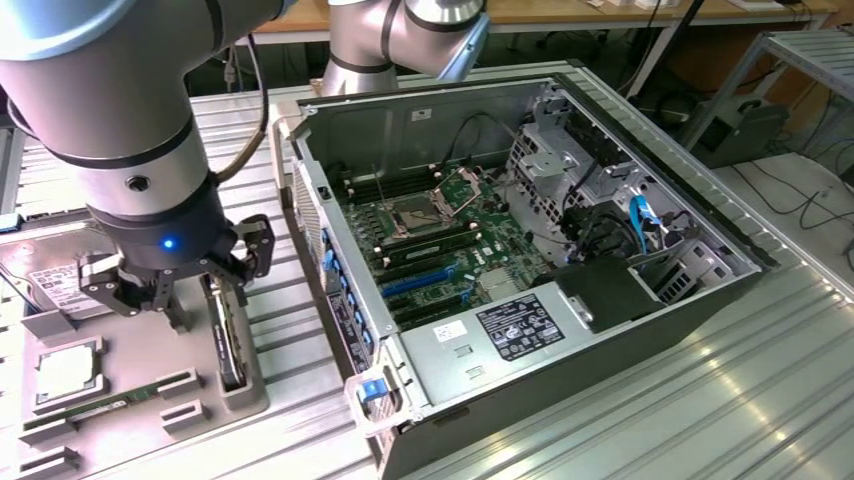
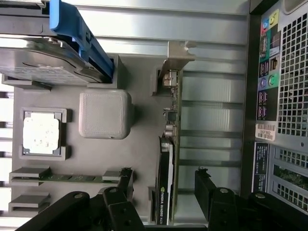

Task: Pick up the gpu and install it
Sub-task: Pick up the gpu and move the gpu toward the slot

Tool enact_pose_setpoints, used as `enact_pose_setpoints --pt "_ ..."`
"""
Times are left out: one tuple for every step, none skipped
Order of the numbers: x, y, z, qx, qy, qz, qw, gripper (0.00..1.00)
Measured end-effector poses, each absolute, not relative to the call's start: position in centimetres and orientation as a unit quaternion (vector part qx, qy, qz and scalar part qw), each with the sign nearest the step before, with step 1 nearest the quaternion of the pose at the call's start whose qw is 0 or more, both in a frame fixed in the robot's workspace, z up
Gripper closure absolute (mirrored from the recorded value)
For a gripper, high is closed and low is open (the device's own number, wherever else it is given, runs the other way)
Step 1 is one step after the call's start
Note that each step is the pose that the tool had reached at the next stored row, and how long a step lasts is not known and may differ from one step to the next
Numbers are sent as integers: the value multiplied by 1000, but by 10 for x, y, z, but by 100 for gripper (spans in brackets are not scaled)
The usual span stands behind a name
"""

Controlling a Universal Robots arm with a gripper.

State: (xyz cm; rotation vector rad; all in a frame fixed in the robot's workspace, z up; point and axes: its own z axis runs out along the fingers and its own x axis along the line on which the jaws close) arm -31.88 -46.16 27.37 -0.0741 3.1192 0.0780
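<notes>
The gpu (image 2: 164,159) is a thin black card with a green board edge and a silvery bracket. It stands on edge in a slot of the grey parts tray (image 1: 147,360) at the exterior view's left, where the gpu (image 1: 230,345) rises beside the computer case. My gripper (image 2: 165,185) is open and straddles the card's end. One of its fingers (image 2: 126,182) is on each side, with a gap to the card. In the exterior view the gripper (image 1: 207,300) hangs low over the tray.
The open computer case (image 1: 627,300) lies on its side at the exterior view's right, motherboard (image 1: 427,240) exposed. The tray also holds a hard drive (image 2: 48,62) in a blue caddy, a processor (image 2: 41,132), a memory stick (image 2: 72,177) and a grey block (image 2: 105,114).
</notes>
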Motion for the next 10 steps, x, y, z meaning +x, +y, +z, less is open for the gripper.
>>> enact_pose_setpoints --pt "-319 -462 273 -24 999 25 10 37" --pt "-319 -462 272 -24 999 25 10 37" --pt "-319 -462 271 -24 999 25 10 37" --pt "-319 -462 270 -24 999 25 10 37" --pt "-319 -462 270 -24 999 25 10 37" --pt "-319 -462 269 -24 999 25 10 37" --pt "-319 -462 269 -24 999 25 10 37" --pt "-319 -462 268 -24 999 25 10 37" --pt "-319 -462 267 -24 999 25 10 37" --pt "-319 -462 267 -24 999 25 10 37"
